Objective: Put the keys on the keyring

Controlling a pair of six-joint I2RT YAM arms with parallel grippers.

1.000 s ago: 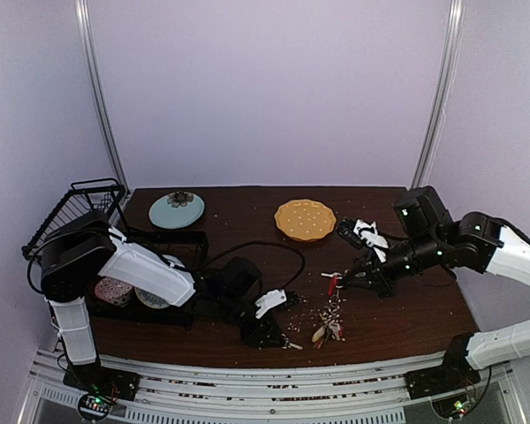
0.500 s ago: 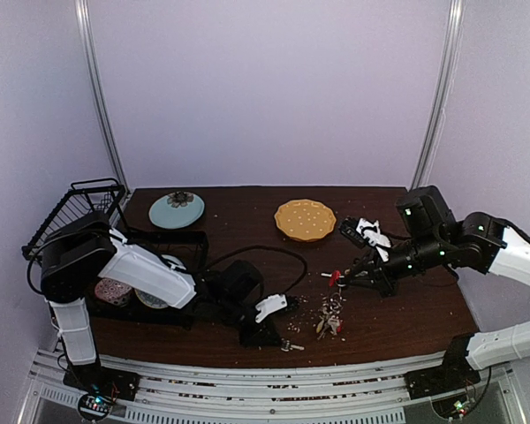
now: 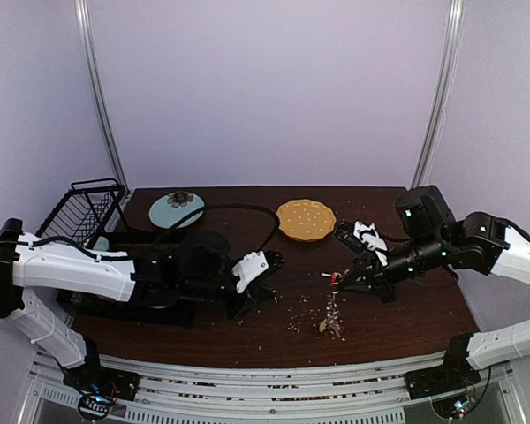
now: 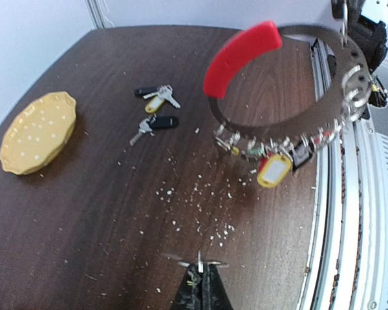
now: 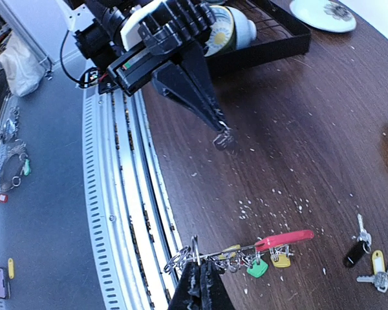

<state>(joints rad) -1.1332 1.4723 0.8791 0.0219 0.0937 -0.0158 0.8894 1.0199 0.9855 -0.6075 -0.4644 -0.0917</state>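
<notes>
The right gripper (image 3: 343, 281) pinches the keyring (image 3: 332, 311), which hangs below it toward the dark wooden table (image 3: 406, 320), coloured tags bunched at its lower end. The left gripper (image 3: 258, 299) is low over the tabletop, well apart to the left. Pale crumbs (image 3: 302, 311) are scattered between them, and a yellow plate (image 3: 305, 220) sits farther back.

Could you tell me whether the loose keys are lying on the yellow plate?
No, the keys lie on the table, apart from the yellow plate.
</notes>
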